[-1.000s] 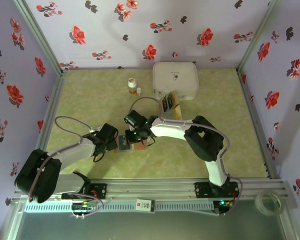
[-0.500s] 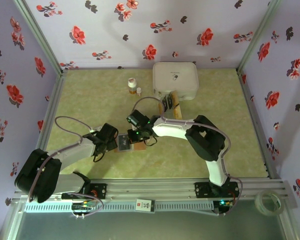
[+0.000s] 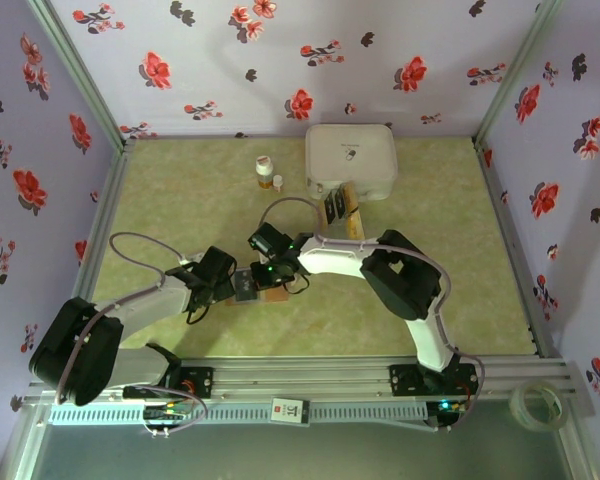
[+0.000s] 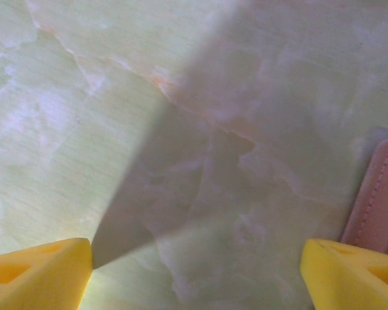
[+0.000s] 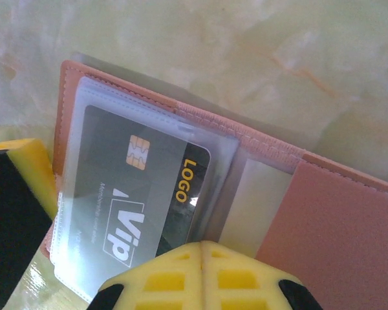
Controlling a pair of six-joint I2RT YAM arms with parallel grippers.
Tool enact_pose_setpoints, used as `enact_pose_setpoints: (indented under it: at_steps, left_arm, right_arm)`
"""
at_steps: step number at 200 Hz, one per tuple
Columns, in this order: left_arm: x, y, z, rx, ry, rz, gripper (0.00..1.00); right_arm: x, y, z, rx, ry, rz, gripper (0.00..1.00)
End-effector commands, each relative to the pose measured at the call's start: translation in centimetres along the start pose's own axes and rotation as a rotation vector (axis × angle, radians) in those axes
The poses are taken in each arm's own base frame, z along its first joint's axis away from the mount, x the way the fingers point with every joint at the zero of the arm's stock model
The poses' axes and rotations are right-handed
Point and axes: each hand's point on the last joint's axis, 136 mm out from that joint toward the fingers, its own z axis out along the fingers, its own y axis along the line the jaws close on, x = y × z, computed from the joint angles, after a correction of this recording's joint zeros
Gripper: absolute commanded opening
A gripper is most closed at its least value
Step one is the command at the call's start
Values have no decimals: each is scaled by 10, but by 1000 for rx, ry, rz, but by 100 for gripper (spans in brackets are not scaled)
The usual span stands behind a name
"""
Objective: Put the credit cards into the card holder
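The holder (image 5: 323, 213) is laid open on the tabletop (image 3: 180, 200) between the two tools, and a black card (image 5: 142, 194) is seen inside its clear sleeve (image 5: 229, 152). The right tool (image 5: 202, 258) is pressed together, empty, just over the holder. The left tool (image 4: 194, 271) is spread wide beside the holder's edge. More cards (image 3: 340, 208) are seen just in front of a white box (image 3: 351, 158).

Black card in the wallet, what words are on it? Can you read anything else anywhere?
"LOGO": yellow letters on the black credit card, inside the clear sleeve of the card holder.
"Vip": white, boxed, on the same card.
Tiny pale print beside "Vip": too blurred to read.
Mark on the white box, top view: too small to read.
White tag low in the top view: too small to read.
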Motion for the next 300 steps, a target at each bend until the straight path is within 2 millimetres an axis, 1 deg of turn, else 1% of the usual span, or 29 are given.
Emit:
enact_pose_setpoints:
  at_steps: [1,41,52,62,91,122,151,183,201,222,243,253,273,300]
  left_arm:
    - [18,-9,18,48,60,9,85]
    - [18,-10,18,49,60,13,84]
    - [19,-9,18,48,60,13,84]
    - [18,-9,17,49,60,14,84]
    - [16,-9,13,50,56,13,86]
    - [6,-7,2,49,32,11,89]
    - [-8,-3,-14,56,-9,3,93]
    - [-25,0,-35,82,-53,-8,98]
    - [-34,-5,-47,123,-87,6,100]
    - [-40,-23,-58,224,-104,45,100]
    - [-37,-43,-60,318,-75,83,100]
    - [-35,-50,-59,349,-58,89,100]
    - [-29,-63,-54,399,-34,99,100]
    - [-25,-76,-52,457,-30,114,100]
  right_arm:
    - [2,9,5,-12,19,-2,0]
    - [2,17,7,-20,32,-20,0]
    - [1,20,4,-24,29,-27,0]
    - [2,19,4,-18,32,-29,0]
    - [-4,18,-15,7,3,-48,1]
    - [-10,17,-42,13,-37,-56,12]
    - [-12,4,-69,33,-87,-40,26]
    - [-6,-24,-91,94,-132,-10,39]
    - [-2,-42,-99,133,-151,12,46]
    - [3,-64,-103,165,-163,51,51]
    - [8,-79,-97,172,-154,81,52]
    - [9,-82,-92,172,-142,88,52]
    - [12,-84,-82,165,-123,90,49]
    - [15,-85,-75,159,-113,93,40]
